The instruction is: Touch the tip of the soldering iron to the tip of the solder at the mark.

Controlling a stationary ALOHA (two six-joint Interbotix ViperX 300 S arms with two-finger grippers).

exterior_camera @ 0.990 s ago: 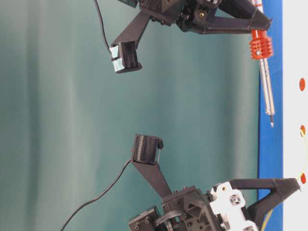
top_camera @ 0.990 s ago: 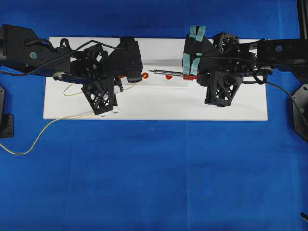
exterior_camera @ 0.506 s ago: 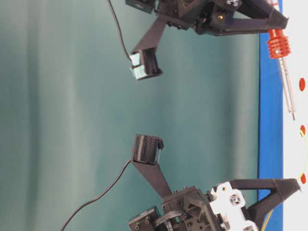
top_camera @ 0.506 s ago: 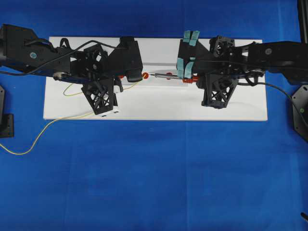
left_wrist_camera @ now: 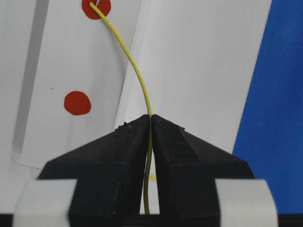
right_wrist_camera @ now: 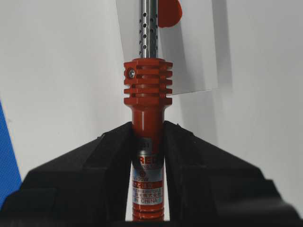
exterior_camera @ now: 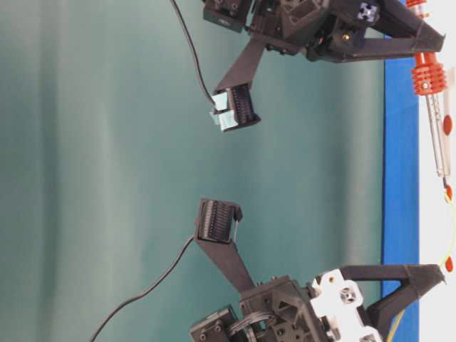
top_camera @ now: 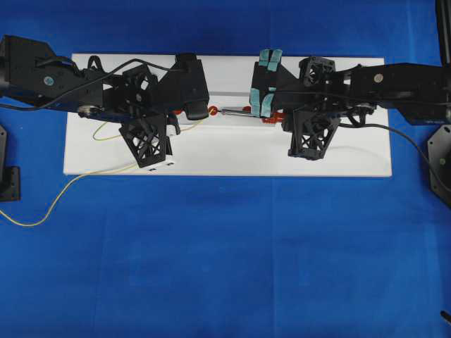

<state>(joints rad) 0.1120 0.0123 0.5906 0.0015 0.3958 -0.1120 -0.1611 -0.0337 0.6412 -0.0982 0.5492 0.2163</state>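
The thin yellow solder runs up out of my left gripper, which is shut on it, and its end lies on a red mark. From above, this gripper sits just left of that mark. My right gripper is shut on the orange-red handle of the soldering iron. Its silver shaft points left. At table level the iron's dark tip is down at the mark where the solder ends. Whether they touch, I cannot tell.
Both grippers work over a white board on a blue cloth. More red marks dot the board. Loose solder trails off the board's left side. The iron's black cord runs off to the right.
My right gripper has moved left and down with the iron, bringing its tip down onto the board at the mark. The left gripper and solder have stayed still.
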